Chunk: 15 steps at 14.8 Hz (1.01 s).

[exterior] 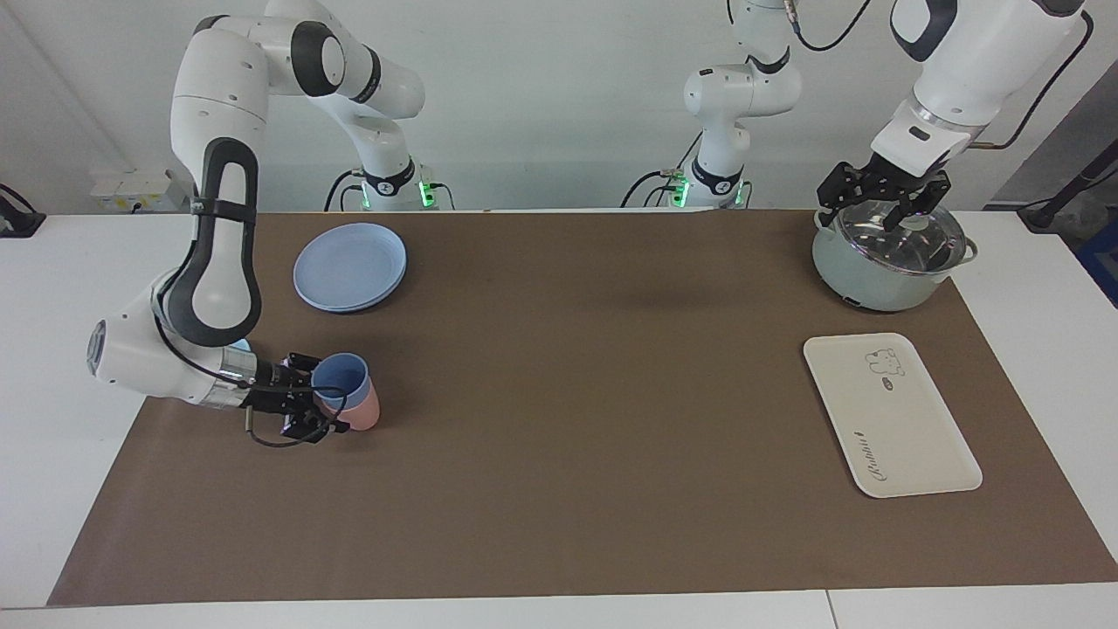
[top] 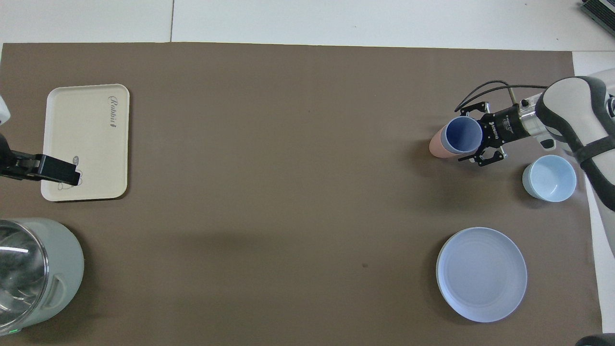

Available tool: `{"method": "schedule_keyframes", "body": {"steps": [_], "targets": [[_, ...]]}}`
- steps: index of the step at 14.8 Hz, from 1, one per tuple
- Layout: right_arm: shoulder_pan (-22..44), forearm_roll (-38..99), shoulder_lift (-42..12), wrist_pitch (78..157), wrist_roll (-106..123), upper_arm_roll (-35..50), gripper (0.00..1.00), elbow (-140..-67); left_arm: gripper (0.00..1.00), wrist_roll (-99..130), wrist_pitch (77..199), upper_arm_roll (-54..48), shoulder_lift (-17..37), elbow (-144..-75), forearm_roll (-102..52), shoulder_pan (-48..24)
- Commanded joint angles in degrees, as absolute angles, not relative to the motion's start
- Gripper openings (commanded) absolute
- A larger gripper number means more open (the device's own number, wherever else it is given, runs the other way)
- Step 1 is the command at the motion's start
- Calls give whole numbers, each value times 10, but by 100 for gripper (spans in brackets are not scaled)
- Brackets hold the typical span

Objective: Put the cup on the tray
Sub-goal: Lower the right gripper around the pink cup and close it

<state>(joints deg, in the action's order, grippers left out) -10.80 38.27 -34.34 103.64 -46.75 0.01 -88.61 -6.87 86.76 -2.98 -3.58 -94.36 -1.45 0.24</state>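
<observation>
Right gripper (exterior: pixel 325 411) low at the mat's right-arm end, fingers either side of the cup (exterior: pixel 341 382), grip unclear, cup nested in a pink cup (exterior: pixel 364 411), tray (top: pixel 77 125) at nine o'clock overhead, well apart, left gripper (exterior: pixel 882 196) open high up near the tray, waiting.

Likely a robotics lab: bare white wall (exterior: pixel 541 105), brown-matted table (exterior: pixel 568 437), cabled arm bases.
</observation>
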Motion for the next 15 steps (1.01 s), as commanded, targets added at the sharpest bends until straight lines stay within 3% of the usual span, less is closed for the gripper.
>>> {"method": "schedule_keyframes", "body": {"steps": [1,3,6,15], "targets": [[-113,404,-325,1043,-467,5,89,-912,100,-62,876,-25,-54,-965,-19,-5],[-110,416,-325,1047,-467,5,89,-913,100,-62,876,-26,-54,-965,-19,-5],[-108,466,-316,1116,-466,5,89,-950,100,-62,876,-26,-54,-965,-19,-4],[-94,475,-290,1087,-432,7,89,-993,100,-60,877,-26,-54,-967,-19,-5]]}}
